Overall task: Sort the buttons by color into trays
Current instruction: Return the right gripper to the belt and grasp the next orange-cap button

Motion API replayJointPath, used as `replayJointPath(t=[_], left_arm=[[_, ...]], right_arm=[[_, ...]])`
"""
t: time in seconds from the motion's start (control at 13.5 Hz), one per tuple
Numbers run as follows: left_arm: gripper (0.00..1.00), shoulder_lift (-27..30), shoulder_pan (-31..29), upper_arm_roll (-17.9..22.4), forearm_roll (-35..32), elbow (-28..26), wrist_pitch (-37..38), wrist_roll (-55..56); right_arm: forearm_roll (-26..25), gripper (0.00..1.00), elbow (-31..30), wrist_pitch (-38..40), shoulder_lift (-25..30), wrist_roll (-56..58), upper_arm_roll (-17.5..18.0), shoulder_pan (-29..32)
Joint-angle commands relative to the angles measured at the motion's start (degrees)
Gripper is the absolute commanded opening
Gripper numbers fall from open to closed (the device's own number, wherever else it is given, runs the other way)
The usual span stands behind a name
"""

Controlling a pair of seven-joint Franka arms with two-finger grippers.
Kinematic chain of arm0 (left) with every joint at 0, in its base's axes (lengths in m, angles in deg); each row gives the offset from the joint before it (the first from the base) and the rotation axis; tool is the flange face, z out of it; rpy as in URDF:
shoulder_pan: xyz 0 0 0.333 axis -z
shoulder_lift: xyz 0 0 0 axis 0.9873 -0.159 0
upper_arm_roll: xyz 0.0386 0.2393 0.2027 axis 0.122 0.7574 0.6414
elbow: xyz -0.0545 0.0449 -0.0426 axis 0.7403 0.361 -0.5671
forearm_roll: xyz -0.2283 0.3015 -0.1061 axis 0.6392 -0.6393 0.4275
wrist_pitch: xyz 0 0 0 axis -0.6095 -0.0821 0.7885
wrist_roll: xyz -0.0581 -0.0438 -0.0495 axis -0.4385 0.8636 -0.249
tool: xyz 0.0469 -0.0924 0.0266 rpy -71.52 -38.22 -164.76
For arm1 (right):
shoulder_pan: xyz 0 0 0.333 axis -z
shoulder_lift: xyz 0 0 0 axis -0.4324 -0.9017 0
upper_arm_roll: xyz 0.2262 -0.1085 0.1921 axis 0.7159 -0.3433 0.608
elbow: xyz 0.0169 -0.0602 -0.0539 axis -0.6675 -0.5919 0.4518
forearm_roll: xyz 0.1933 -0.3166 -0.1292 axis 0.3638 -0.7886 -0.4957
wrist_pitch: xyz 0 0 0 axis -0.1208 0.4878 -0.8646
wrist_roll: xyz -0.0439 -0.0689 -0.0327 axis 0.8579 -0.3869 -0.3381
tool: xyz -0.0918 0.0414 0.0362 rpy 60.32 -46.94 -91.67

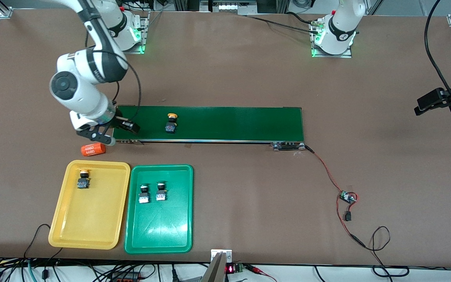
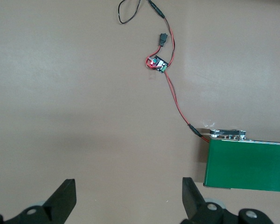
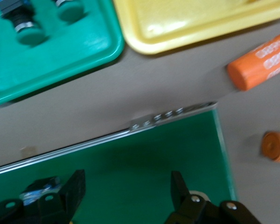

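Front view | yellow buttons (image 1: 172,123): 2 | green buttons (image 1: 143,194): 2 | trays (image 1: 64,219): 2

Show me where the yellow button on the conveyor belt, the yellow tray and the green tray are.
yellow button on the conveyor belt (image 1: 172,116): front view, its cap.
yellow tray (image 1: 92,219): front view, bare floor.
green tray (image 1: 159,231): front view, bare floor.

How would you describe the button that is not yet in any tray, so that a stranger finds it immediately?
Look at the long dark-green conveyor belt across the middle of the table. One button stands on it, toward the right arm's end. Its cap is yellow-orange on a black body, and it is the only button outside the trays.
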Motion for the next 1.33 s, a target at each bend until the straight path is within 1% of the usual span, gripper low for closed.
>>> replayJointPath(t=[0.0, 0.37, 0.74, 0.81, 0.96, 1.03, 1.18, 1.26], left_arm=[[1.0, 1.26, -0.06, 0.15, 0.41, -1.47, -0.49, -1.0], [1.0, 1.17, -0.06, 0.24, 0.32, -1.47, -0.58, -1.0], [1.0, 1.09, -0.06, 0.24, 0.32, -1.47, -0.67, -1.0], [1.0, 1.09, -0.14, 0.32, 0.32, -1.47, -0.67, -1.0], [1.0, 1.0, -0.15, 0.59, 0.32, -1.47, -0.75, -1.0], [1.0, 0.91, -0.15, 0.68, 0.32, -1.47, -0.75, -1.0], [1.0, 0.82, -0.15, 0.85, 0.41, -1.47, -0.75, -1.0], [1.0, 0.82, -0.32, 0.85, 0.41, -1.47, -0.75, -1.0]], right_arm=[[0.31, 0.83, -3.93, -4.95, 1.27, -2.58, -0.28, -1.8], [0.14, 0.84, -4.73, -6.02, 1.36, -4.78, -0.37, -5.14], [-0.74, 0.85, -5.25, -6.29, 1.27, -4.69, -0.37, -5.94], [-1.18, 0.86, -5.52, -6.55, 1.27, -4.17, -0.37, -6.03], [-5.2, 0.87, -5.87, -6.55, 1.09, -2.41, -0.28, -6.38], [-6.27, 0.89, -6.05, -6.55, 0.92, -1.1, -0.28, -6.81], [-6.54, 0.89, -6.05, -6.55, 0.48, 3.99, -0.28, -6.73], [-6.54, 0.89, -6.05, -6.55, 0.22, 4.36, -0.28, -6.82]])
